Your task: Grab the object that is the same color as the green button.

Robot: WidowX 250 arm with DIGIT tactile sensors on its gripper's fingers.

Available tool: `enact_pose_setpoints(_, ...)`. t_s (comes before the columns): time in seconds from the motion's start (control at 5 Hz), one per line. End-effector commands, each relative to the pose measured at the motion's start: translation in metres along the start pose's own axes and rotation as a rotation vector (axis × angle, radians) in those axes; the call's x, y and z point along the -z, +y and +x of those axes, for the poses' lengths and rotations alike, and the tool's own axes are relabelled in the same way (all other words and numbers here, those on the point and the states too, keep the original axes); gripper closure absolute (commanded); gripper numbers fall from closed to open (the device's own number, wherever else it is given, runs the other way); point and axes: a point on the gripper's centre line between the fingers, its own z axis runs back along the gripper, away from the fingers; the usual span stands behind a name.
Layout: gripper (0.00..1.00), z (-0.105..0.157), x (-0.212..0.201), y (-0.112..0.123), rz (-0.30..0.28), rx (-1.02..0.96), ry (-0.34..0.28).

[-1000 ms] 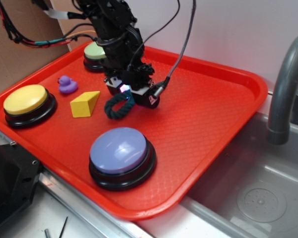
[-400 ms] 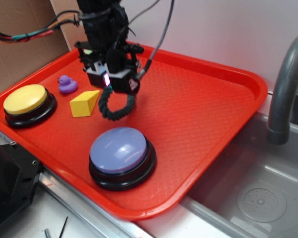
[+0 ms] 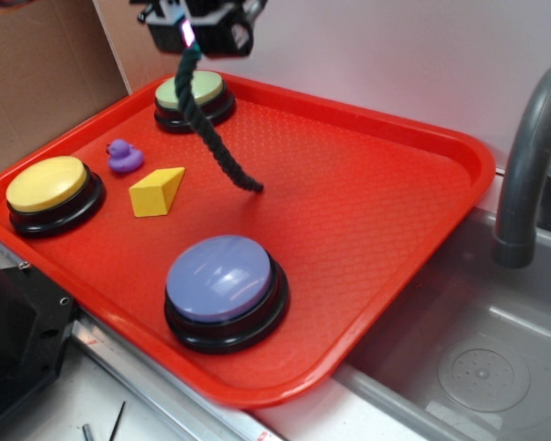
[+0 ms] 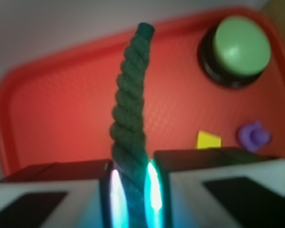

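From the exterior view, your gripper (image 3: 185, 32) sits high above the red tray (image 3: 376, 211), with the green rope (image 3: 211, 129) hanging from it clear of the tray, in front of the green button (image 3: 190, 90). In the wrist view, your jaws are clamped on the rope's upper end.

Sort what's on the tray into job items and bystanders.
Job: dark green rope, hanging from the shut tool; green button, its colour match.

Bystanders: yellow button, lavender button, yellow wedge, purple duck.
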Motion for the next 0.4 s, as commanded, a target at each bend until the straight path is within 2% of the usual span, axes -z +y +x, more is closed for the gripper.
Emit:
enact_pose_setpoints(0.0, 1.0, 0.011, -0.057, -0.008, -0.027, -0.026, -0.153)
enact_pose_setpoints(0.2, 1.0, -0.001, -0.058, -0.004, -0.024, -0.007, -0.178)
